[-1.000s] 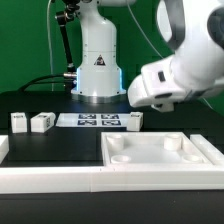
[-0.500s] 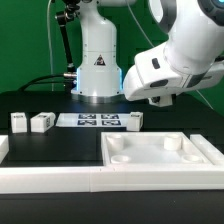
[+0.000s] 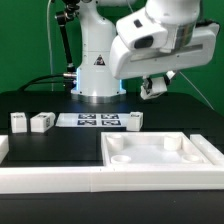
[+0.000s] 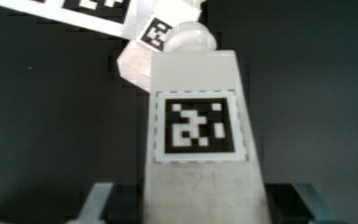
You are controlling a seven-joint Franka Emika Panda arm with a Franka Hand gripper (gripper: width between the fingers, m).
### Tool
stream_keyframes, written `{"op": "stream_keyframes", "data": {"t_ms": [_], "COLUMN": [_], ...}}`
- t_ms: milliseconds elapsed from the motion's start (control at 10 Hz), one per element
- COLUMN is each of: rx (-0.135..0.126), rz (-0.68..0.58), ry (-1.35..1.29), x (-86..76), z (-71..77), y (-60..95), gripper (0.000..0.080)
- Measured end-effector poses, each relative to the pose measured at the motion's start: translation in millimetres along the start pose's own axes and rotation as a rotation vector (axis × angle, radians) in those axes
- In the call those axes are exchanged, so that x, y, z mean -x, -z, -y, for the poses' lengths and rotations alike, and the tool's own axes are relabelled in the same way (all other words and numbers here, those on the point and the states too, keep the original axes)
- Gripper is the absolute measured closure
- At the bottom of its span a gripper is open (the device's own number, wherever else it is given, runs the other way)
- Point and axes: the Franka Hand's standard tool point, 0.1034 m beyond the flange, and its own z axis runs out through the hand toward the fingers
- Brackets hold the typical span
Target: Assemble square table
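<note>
— Nearest in the exterior view?
— Long white plastic rail across the front, hiding the near edge of the white square plastic table top. Raised rim, round corner sockets facing up. Lying on the black table, toward the exterior view's right.

— Behind that?
— A row. First leg block, short, white, plastic, tagged in black and white, at the exterior view's left. Second leg block just beside it. Then the flat white marker board, and a third leg block close by the board's right end.

— And the hand?
— Raised well above the table. Hand clamped on the fourth leg block, with dark fingers on either side in the wrist view. Middle of that view filled by the held block, much of the table hidden behind it.

— Farthest back?
— White robot base, its upper right side crossed by the arm's bulky white link. Green backdrop last.
</note>
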Motion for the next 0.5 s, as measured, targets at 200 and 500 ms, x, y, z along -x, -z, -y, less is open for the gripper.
{"op": "stream_keyframes", "data": {"t_ms": [200,500], "rx": [0.026,0.044], "rz": [-0.156,-0.366], "ry": [-0.007,0.004], "x": [0.3,-8.4], "z": [-2.6,-8.4], "y": [-6.0,6.7], "gripper": [0.0509,0.0509]}}
